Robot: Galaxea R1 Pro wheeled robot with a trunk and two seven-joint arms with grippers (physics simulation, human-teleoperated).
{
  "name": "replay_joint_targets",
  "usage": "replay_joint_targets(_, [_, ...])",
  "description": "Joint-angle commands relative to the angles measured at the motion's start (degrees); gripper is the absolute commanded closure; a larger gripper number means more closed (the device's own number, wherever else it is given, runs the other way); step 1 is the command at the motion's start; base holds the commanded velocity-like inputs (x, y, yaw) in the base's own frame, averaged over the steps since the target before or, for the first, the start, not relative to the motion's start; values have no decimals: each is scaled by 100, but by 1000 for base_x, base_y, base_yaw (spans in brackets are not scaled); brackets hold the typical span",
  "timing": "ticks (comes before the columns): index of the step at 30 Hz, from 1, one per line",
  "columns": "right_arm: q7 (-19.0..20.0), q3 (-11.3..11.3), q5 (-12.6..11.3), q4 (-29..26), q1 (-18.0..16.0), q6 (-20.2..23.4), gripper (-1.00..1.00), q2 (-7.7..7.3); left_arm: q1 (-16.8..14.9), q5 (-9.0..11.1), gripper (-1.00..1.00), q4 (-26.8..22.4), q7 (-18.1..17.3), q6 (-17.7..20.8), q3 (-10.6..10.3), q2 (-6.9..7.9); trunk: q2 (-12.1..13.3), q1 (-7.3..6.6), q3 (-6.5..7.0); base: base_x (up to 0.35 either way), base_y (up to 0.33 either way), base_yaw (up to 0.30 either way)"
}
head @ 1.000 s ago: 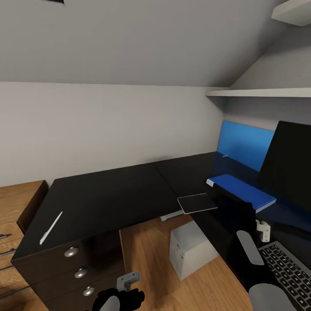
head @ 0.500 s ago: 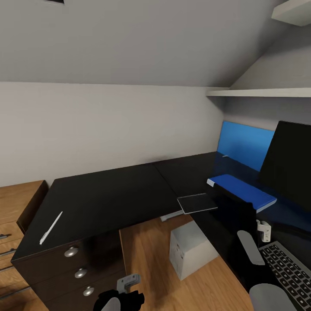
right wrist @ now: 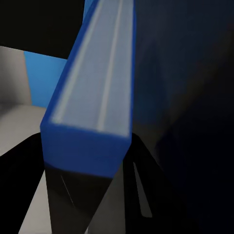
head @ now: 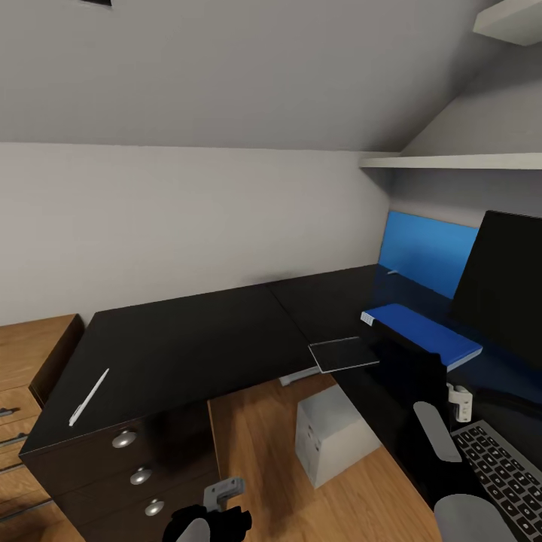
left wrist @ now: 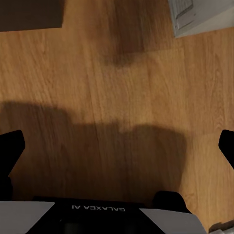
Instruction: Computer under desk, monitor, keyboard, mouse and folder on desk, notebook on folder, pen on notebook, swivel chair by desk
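Observation:
The blue folder (head: 425, 331) is held just above the desk's (head: 188, 346) right wing, in front of the monitor (head: 503, 290). My right arm (head: 410, 391) reaches to its near end. In the right wrist view the folder's pale edge (right wrist: 97, 87) sits between the fingers of my right gripper (right wrist: 90, 168), which is shut on it. The dark notebook (head: 344, 354) lies at the desk's inner edge. At the far left of the desk rests the white pen (head: 89, 397). The keyboard (head: 503, 470) is at lower right. The grey computer (head: 335, 436) stands under the desk. My left gripper (head: 217, 513) hangs open over the floor (left wrist: 117, 97).
Black drawers with round silver knobs (head: 128, 463) close the desk's left end, and a low oak chest of drawers stands beyond them. A blue wall panel (head: 429, 252) and a white shelf (head: 452, 161) are behind the monitor. The computer's corner (left wrist: 204, 17) lies close to my left gripper.

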Motion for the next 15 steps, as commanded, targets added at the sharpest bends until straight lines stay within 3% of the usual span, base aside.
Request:
replay_joint_targets(1, [-25, 8, -14, -6, -3, -20, 100, 0, -6, 37, -100, -8, 44, 1, -14, 5, -3, 0, -6, 0, 0, 0])
replay_joint_targets(15, [-88, 8, -25, 3, -3, -13, 100, -9, -6, 32, -100, -8, 23, 1, -22, 5, -3, 0, -6, 0, 0, 0])
